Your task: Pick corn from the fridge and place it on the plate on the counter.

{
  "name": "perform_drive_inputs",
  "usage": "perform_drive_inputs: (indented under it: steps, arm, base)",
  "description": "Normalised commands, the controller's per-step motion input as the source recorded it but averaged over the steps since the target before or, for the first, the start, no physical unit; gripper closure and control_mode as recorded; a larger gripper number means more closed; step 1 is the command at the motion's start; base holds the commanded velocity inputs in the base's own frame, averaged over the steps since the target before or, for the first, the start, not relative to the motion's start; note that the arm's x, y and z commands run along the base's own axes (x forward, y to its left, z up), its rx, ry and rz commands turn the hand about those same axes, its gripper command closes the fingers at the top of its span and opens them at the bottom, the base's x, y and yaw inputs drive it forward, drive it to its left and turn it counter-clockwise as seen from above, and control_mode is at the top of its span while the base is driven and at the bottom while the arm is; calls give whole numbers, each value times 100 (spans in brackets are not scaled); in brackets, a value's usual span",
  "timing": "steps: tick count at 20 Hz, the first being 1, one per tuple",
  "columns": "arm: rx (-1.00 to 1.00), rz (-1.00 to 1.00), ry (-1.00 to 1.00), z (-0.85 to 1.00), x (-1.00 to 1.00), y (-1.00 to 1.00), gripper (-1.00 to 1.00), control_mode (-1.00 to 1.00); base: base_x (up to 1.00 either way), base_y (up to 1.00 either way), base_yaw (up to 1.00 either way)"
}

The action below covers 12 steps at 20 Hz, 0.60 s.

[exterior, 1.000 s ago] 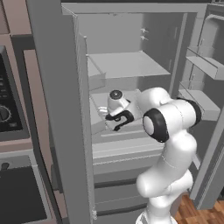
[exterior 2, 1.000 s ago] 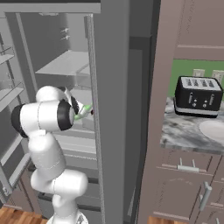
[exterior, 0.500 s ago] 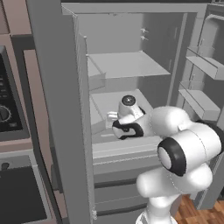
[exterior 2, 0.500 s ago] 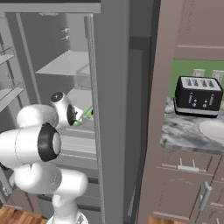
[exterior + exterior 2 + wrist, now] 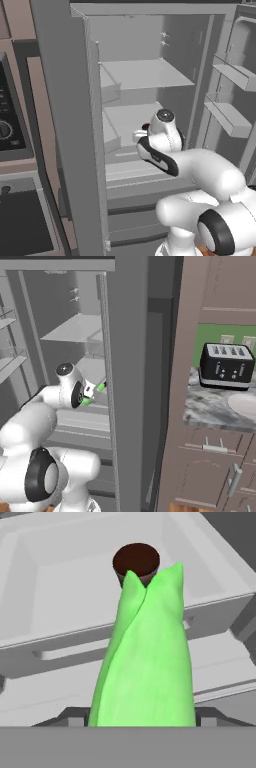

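The corn (image 5: 145, 662) is a bright green husked cob held roughly level between my fingers. My gripper (image 5: 142, 719) is shut on it. In the right base view the gripper (image 5: 93, 394) sits at the front of the open fridge (image 5: 75, 331), with the corn (image 5: 100, 387) poking out of it. In the left base view my hand (image 5: 161, 131) is over the middle shelf of the fridge (image 5: 145, 75). The off-white plate (image 5: 245, 404) lies on the marbled counter (image 5: 205, 408), far to the right of the gripper.
A dark brown cupcake (image 5: 136, 562) stands on the fridge shelf behind the corn. A black toaster (image 5: 226, 366) stands at the back of the counter beside the plate. The fridge's side wall (image 5: 135, 381) lies between the gripper and the counter. Door bins (image 5: 227, 100) are on the right.
The arm's elbow has swung down and toward the base. The hand, still holding the corn, has shifted slightly outward at the shelf front.
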Motion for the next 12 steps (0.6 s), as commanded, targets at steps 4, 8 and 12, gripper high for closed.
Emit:
perform_drive_inputs:
  steps: [4, 8, 12]
  arm:
    - [0, 11, 9, 38, -43, -2, 100, -100]
    - [0, 9, 7, 47, -46, 0, 100, -100]
    - [-2, 3, 5, 50, -53, 0, 100, -100]
  base:
    - [0, 0, 0]
    - [0, 0, 0]
    - [0, 0, 0]
